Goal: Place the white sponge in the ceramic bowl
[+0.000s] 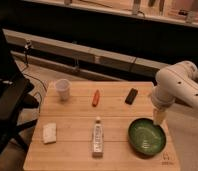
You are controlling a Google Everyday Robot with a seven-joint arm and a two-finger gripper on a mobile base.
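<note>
The white sponge [49,133] lies flat near the front left corner of the wooden table [77,155]. The green ceramic bowl [147,136] stands at the front right of the table and looks empty. My gripper [159,118] hangs down from the white arm [178,86] at the right, just above the bowl's far right rim. It is far from the sponge, almost the whole table width away.
A clear plastic cup [62,90] stands at the back left. An orange object [96,97] and a black object [131,96] lie at the back middle. A white bottle [97,136] lies between the sponge and the bowl. A black chair [7,100] stands left of the table.
</note>
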